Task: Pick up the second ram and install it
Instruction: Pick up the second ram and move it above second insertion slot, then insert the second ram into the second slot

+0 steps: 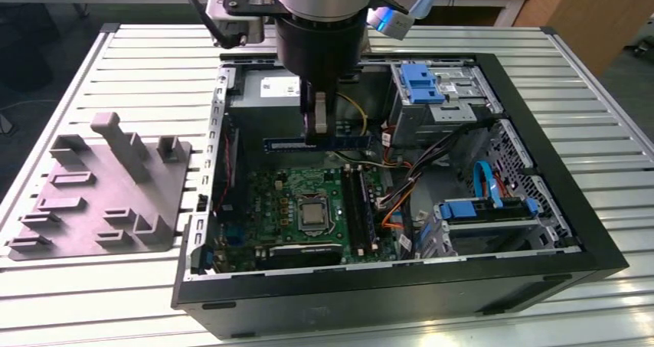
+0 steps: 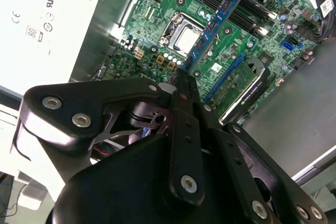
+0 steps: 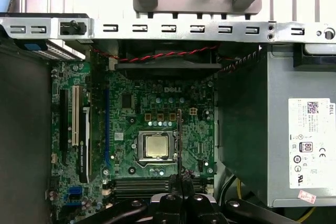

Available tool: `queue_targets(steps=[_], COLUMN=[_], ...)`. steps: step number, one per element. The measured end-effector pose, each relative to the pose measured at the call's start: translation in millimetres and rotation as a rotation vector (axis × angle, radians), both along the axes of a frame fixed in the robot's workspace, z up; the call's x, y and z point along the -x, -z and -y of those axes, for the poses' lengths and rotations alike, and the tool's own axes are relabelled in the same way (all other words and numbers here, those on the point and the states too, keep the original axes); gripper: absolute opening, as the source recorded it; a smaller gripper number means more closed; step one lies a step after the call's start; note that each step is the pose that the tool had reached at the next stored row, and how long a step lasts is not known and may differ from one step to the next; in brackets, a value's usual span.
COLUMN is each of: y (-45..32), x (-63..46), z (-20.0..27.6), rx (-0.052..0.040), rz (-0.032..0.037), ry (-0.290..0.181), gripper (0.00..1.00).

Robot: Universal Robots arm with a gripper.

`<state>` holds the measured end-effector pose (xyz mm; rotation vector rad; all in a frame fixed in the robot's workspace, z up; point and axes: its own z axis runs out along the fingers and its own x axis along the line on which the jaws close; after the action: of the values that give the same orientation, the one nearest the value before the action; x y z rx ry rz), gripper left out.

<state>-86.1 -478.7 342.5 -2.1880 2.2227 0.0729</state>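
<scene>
My gripper hangs inside the open computer case, shut on the second ram, a long thin dark stick held level above the motherboard. In the second wrist view the ram runs out from the gripper over the board, past the processor socket. Seen edge-on in the first wrist view, the ram rises from the gripper beside the socket. The black memory slots lie below and toward the case front, apart from the stick.
A grey plastic fixture with upright posts stands on the slatted table at the exterior view's left. Inside the case are a silver power supply, loose cables, blue drive brackets and a card in a lower slot.
</scene>
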Motion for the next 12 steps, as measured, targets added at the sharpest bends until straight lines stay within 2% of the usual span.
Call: queue_targets(steps=[12], y=[1.0], x=[0.0], z=[0.8], rx=[0.0], rz=[0.0], ry=[0.0], gripper=[0.11])
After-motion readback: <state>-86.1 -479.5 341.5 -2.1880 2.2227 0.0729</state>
